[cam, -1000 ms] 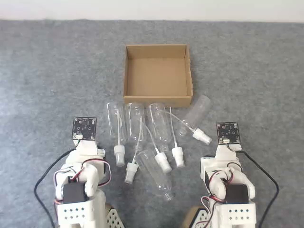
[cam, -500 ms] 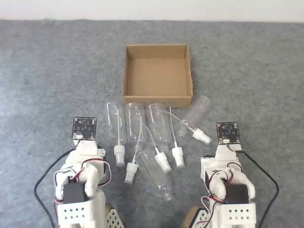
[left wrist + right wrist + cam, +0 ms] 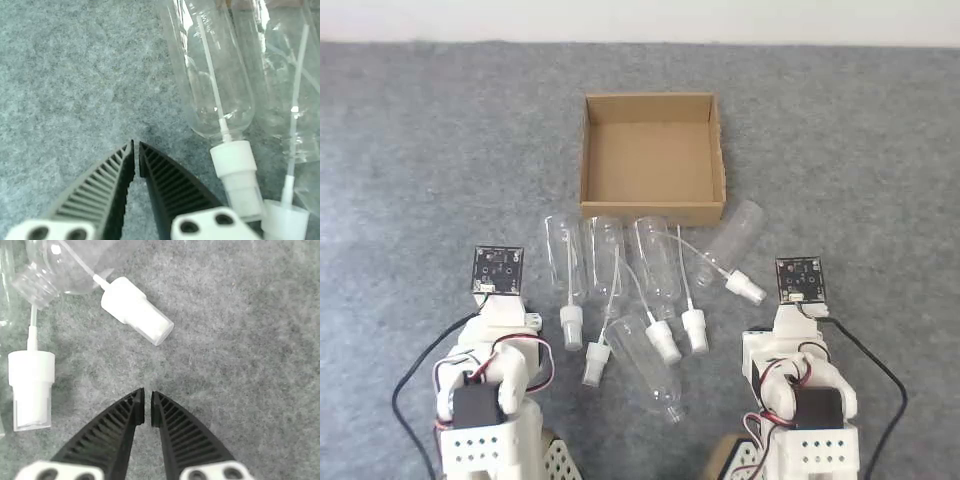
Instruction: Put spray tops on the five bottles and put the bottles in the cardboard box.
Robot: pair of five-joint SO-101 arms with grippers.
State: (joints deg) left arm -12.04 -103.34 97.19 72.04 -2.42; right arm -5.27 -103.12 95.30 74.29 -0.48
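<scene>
Outside, five bottles (image 3: 657, 258) lie beside the cardboard box (image 3: 653, 211), spray-top tubes (image 3: 210, 80) inside several; left claw (image 3: 136, 150) and right claw (image 3: 147, 399) clenched.

Glossy clear plastic bottles (image 3: 658, 262), matt white spray tops (image 3: 136, 316) ahead of ribbed black right gripper (image 3: 147, 392); fuzzy grey carpet (image 3: 420, 150); matt cardboard box (image 3: 653, 210).
</scene>
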